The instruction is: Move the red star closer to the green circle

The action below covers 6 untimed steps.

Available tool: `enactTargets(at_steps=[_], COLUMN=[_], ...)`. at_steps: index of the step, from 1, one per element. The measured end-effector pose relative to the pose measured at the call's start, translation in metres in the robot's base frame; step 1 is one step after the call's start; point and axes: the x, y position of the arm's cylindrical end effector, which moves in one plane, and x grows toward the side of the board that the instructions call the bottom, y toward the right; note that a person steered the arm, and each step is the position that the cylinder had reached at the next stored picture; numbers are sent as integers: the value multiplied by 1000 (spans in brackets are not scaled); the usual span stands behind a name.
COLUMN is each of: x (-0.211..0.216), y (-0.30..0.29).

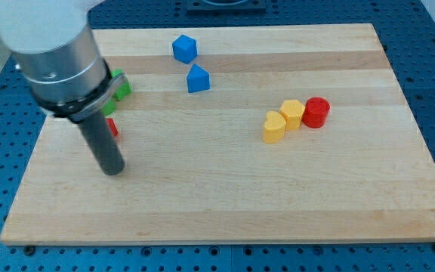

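My tip point(112, 171) rests on the board at the view's left. Just above it, a sliver of a red block point(113, 128), likely the red star, shows at the right side of the rod; most of it is hidden. A green block point(121, 88) pokes out from behind the arm's grey body further up, with another green sliver point(109, 109) below it; their shapes cannot be made out. The red block lies a short way below the green ones, and the tip is below the red block.
A blue hexagon-like block point(184, 48) and a blue triangular block point(198, 78) sit at the top middle. A yellow heart point(275, 127), a yellow hexagon point(292, 113) and a red cylinder point(316, 112) sit in a row at the right. The wooden board point(225, 204) lies on a blue perforated table.
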Motion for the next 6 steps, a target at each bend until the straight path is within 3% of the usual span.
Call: enactTargets(at_steps=[1,4,6], x=[-15,-49,-49], y=[-24,-24,-24])
